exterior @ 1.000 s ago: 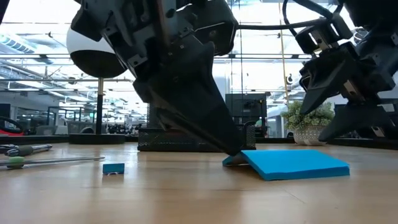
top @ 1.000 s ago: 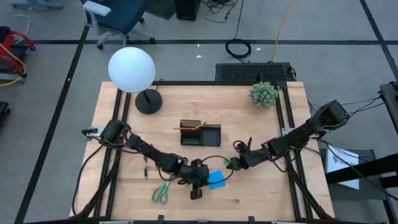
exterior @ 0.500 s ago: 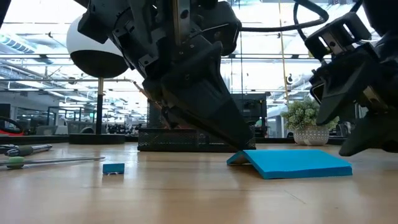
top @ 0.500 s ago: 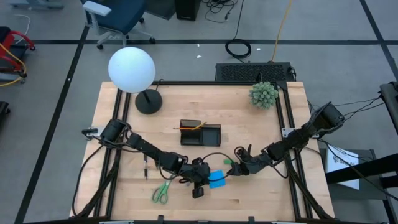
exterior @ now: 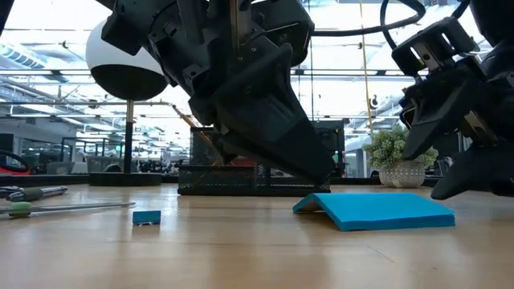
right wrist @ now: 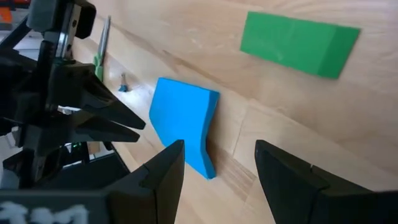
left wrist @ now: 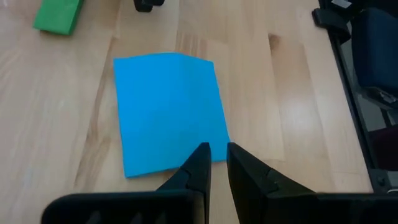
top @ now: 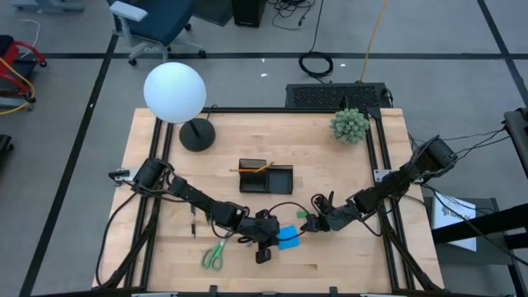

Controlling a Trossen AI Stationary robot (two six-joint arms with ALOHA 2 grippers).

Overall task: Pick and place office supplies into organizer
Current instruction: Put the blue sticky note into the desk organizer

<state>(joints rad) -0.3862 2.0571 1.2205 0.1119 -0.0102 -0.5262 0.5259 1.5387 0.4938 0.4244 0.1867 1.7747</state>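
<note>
The wooden table (top: 330, 173) fills the middle of the high view. At its upper left stands a lamp with a white globe (top: 174, 91) on a round black base (top: 196, 134); at its upper right sits a green spiky plant ball (top: 350, 125).

Both dark arms reach in toward the lower middle of the table. The left gripper (top: 266, 241) hangs just beside the blue pad (top: 286, 238), on the pad's left in the high view; its own wrist picture shows its two fingers (left wrist: 198, 165) drawn nearly together with only a thin slit between them, their tips over the pad's near edge, holding nothing. In the low view the tips stand just above the pad's raised corner — whether they touch it I cannot tell. The right gripper (top: 317, 221) waits just right of the pad, its fingers (right wrist: 163, 171) about half open and empty, the pad and eraser lying beyond them on the wood.

The black organizer (top: 266, 177) sits at the centre of the table, above the two grippers, with an orange-yellow pencil (top: 251, 168) lying across its left part.

The green-handled scissors (top: 216, 252) lie at lower left, near the table's front edge. A dark pen (top: 194, 223) lies to their upper left.

The blue pad lies flat on the table apart from one lifted corner. The small green eraser (top: 302, 214) rests just above and right of it — close to the right gripper.
</note>
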